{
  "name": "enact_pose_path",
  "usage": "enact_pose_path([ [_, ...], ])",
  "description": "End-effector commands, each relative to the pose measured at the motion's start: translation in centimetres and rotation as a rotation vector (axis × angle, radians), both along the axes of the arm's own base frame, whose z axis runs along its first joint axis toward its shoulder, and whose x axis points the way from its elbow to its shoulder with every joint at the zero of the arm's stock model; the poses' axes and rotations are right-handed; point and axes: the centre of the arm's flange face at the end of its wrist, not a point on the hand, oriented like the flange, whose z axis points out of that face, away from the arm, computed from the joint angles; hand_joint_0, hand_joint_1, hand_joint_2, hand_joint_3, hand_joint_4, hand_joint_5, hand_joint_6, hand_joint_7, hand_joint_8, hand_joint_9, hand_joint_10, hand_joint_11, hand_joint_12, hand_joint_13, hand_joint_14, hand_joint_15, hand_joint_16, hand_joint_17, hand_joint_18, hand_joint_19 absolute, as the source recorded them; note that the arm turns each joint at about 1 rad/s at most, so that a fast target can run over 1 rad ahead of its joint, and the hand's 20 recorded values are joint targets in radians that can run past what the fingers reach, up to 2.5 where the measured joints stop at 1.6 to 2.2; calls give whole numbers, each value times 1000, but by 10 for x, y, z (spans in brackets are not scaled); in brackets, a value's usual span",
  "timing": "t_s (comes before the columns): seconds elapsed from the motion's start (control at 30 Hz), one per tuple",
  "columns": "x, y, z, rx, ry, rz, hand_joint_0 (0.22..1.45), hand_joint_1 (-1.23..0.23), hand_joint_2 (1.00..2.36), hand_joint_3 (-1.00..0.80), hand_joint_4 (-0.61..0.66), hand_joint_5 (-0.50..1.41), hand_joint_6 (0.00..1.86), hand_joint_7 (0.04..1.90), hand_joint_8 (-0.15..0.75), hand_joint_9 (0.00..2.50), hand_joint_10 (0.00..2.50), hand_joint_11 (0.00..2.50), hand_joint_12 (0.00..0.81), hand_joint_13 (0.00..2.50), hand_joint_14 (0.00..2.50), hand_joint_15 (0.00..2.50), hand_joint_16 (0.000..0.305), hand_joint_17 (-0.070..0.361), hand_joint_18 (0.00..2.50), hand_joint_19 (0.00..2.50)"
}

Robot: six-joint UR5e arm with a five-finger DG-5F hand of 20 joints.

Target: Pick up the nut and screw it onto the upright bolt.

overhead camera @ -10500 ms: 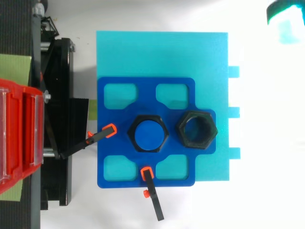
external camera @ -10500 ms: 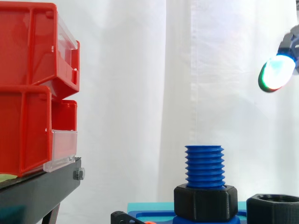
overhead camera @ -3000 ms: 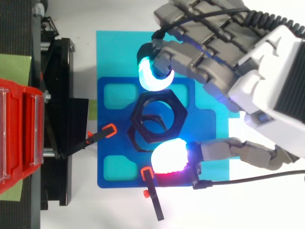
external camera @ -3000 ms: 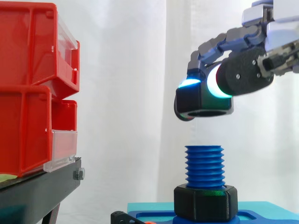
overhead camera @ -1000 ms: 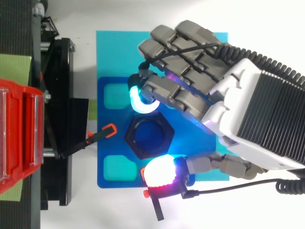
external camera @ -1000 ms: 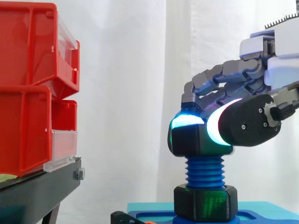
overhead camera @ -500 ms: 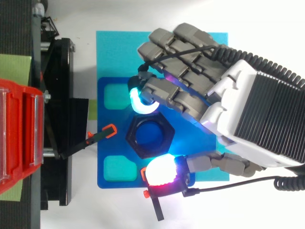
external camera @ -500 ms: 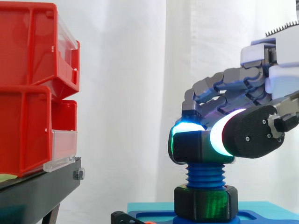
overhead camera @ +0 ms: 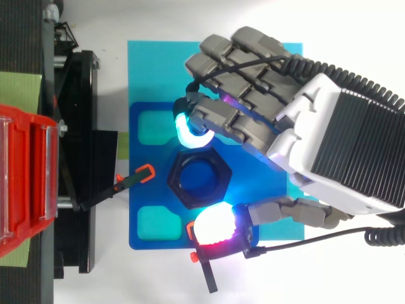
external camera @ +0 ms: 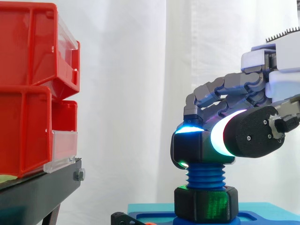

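Side view gives us the relation that matters: the nut [external camera: 192,147] sits on the very top of the upright bolt [external camera: 205,176], its bore lined up with the bolt's vertical long axis, and several blue threads show bare between it and the lower nut [external camera: 206,204] at the bolt's foot. The hand [external camera: 253,136] reaches in from the right and slightly above, fingers curled and pinching the nut across opposite sides, with a cyan fingertip [external camera: 187,129] on the far side and the thumb pad [external camera: 218,138] on the near side. From above we see the same hold: the bolt stands near the middle of the blue plate [overhead camera: 138,190], which lies on the cyan base [overhead camera: 164,69]. The fingertip presses the nut's side toward the plate's upper edge, and the thumb pad presses the side toward its lower edge. The nut looks level to us, not cocked. We judge that threading has barely begun, so the coming move is a turn about the bolt's axis. It depends on the nut remaining square and centred, since any lean could cross the threads.
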Motion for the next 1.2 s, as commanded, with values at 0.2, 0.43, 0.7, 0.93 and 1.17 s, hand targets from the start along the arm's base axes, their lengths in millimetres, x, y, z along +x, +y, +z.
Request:
enact_pose_path([
  [0.2, 1, -3, 0, -1, 0, 11, 453, -522, 1000, -500, 251, -203, 503, 937, 290, 335, 0, 0, 372, 260, 0, 0, 61, 137, 217, 0],
  [0.43, 1, -5, 0, -6, 1, 11, 413, -400, 1000, -500, 209, -233, 503, 792, 277, 211, 0, 0, 403, 65, 0, 0, 68, 154, 0, 0],
  [0.7, 1, -6, 0, -7, 2, 17, 398, -318, 1000, -500, 168, -259, 502, 689, 252, 63, 0, 0, 411, 0, 0, 0, 70, 158, 0, 0],
  [0.93, 3, -5, 1, -13, -3, 29, 399, -148, 1000, -500, 149, -259, 502, 657, 246, 28, 0, 0, 406, 0, 0, 0, 71, 159, 0, 0],
  [1.17, 6, 0, 4, -16, -34, 47, 427, 18, 1000, -500, 133, -259, 502, 672, 233, 3, 0, 0, 391, 0, 0, 0, 68, 152, 0, 0],
])
